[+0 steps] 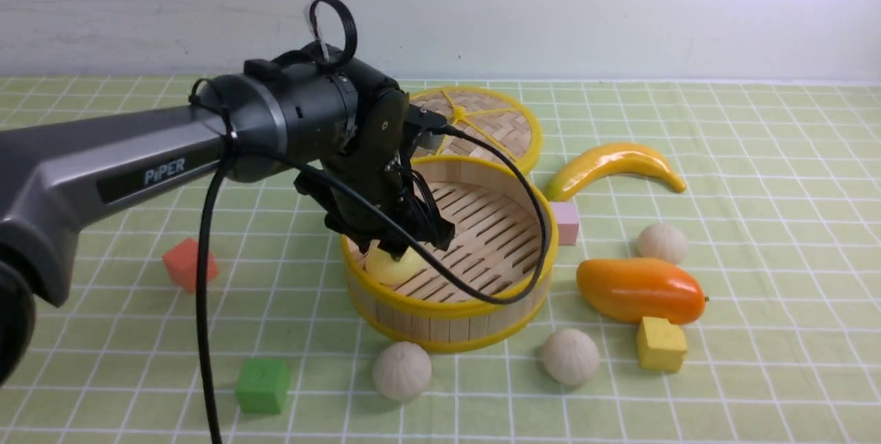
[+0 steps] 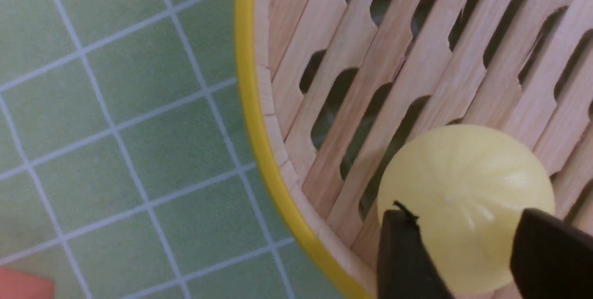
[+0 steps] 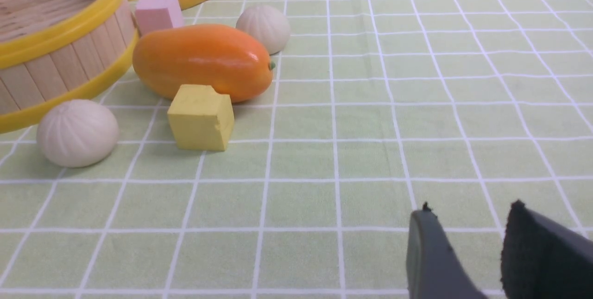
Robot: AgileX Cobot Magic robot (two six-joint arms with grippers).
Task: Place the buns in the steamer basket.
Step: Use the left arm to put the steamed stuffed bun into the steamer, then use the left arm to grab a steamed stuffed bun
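Here, the yellow bun (image 2: 463, 174) sits crown-up on the steamer basket (image 1: 447, 306) floor by its left wall. The left pincer (image 2: 465, 218), tipped downward, straddles it, grip untellable. The right pincer (image 3: 470, 211) is part-open, empty.

Steamer basket (image 1: 440, 328) — pale slatted wood; mango (image 1: 637, 289) — glossy.

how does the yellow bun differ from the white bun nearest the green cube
Colour: the yellow bun is pale yellow, the white bun off-white. Place: the yellow bun lies inside the steamer basket, the white bun outside on the cloth. The left gripper flanks the yellow bun; no gripper is at the white bun. Both are round and pleated.
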